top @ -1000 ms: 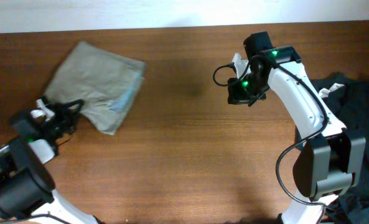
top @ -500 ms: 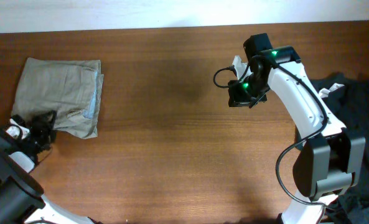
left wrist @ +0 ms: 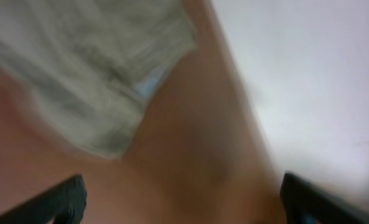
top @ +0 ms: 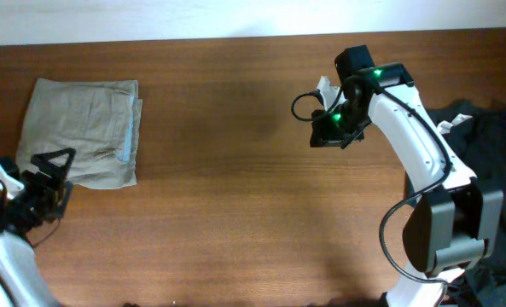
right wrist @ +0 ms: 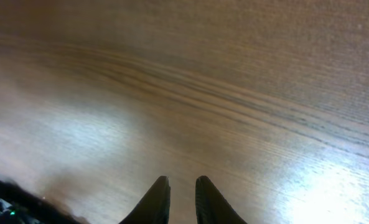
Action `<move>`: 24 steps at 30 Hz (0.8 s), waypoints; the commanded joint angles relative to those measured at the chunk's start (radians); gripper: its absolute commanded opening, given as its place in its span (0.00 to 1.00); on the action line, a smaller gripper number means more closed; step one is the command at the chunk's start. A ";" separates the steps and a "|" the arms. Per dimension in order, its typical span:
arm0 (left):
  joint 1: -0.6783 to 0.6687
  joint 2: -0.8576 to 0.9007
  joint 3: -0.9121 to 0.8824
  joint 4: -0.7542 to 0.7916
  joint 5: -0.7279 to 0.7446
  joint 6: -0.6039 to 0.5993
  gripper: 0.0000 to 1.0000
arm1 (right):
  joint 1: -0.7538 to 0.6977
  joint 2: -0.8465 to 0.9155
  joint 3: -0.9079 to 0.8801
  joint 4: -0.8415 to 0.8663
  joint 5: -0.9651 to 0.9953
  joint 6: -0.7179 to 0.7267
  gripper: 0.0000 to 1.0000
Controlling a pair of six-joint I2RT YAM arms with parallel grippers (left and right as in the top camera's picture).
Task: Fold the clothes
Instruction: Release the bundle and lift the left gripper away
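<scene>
The khaki shorts point(top: 82, 128) lie folded into a flat rectangle at the table's far left, a light blue lining showing along their right edge. In the left wrist view the shorts point(left wrist: 84, 68) are blurred, up and to the left. My left gripper point(top: 52, 170) sits just off their near-left corner, open wide and clear of the cloth, and only brown table shows between its fingers point(left wrist: 66, 196). My right gripper point(top: 325, 132) hovers over bare wood right of centre. Its fingers point(right wrist: 159, 193) are almost together with a thin gap, and nothing is held.
Dark garments point(top: 491, 136) are heaped at the table's right edge beside the right arm's base. A white wall point(top: 150, 17) runs along the far edge. The brown wooden table point(top: 235, 213) stretches between the two arms.
The left gripper dragged the shorts further left, let go of them, opened wide and drew back toward the near-left. The shorts now lie flat and squared. The right arm has barely moved.
</scene>
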State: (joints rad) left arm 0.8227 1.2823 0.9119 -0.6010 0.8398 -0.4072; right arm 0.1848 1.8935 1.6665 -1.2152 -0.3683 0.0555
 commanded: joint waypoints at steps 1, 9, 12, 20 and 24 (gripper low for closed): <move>-0.070 -0.237 0.122 -0.215 -0.398 0.358 0.99 | 0.005 -0.090 0.048 0.014 -0.035 -0.005 0.20; -0.719 -0.188 0.797 -0.728 -0.738 0.649 0.99 | 0.005 -0.444 0.148 -0.046 -0.084 0.030 0.27; -0.891 -0.185 0.893 -0.782 -0.891 0.648 0.99 | 0.005 -0.614 0.148 -0.099 -0.072 0.031 0.36; -0.914 -0.165 0.875 -0.859 -0.942 0.648 0.99 | 0.005 -0.858 0.141 -0.151 0.178 0.031 0.99; -0.914 -0.166 0.875 -0.859 -0.942 0.648 0.99 | 0.005 -0.849 0.141 -0.162 0.179 0.031 0.99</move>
State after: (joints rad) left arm -0.0853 1.1194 1.7969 -1.4590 -0.0872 0.2253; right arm 0.1875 1.0397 1.8034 -1.3773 -0.2062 0.0814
